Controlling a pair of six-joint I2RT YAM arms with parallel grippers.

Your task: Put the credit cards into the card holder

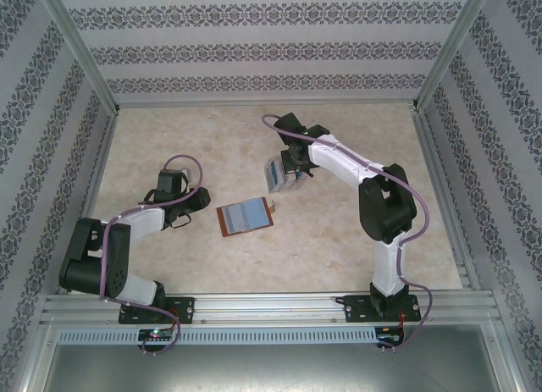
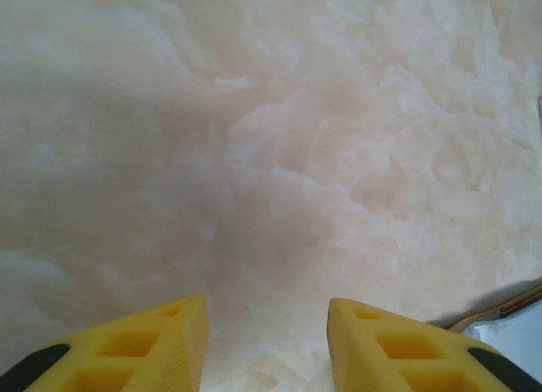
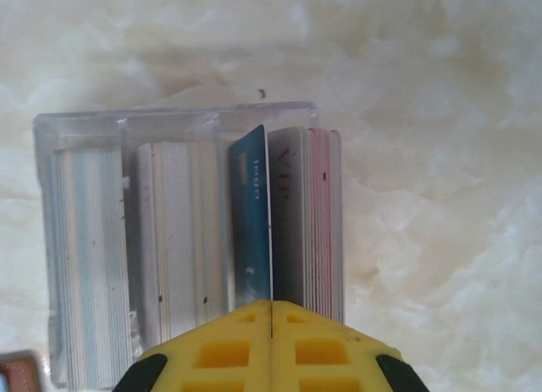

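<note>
The card holder (image 1: 246, 217) lies open on the table between the arms, brown rim outside and grey-blue pockets inside; its edge shows at the lower right of the left wrist view (image 2: 508, 324). The credit cards stand on edge in stacks in a clear plastic box (image 3: 178, 121), which sits under my right wrist in the top view (image 1: 279, 173). My right gripper (image 3: 271, 306) is shut on the edge of a blue credit card (image 3: 251, 214) in the box's right compartment, beside a pale card (image 3: 288, 214). My left gripper (image 2: 267, 324) is open over bare table, just left of the holder (image 1: 198, 203).
Patterned walls and metal frame rails (image 1: 254, 303) enclose the marble-look table (image 1: 356, 138). A brown corner (image 3: 17, 373) shows at the lower left of the right wrist view. Bare tabletop lies behind and to the right of the box.
</note>
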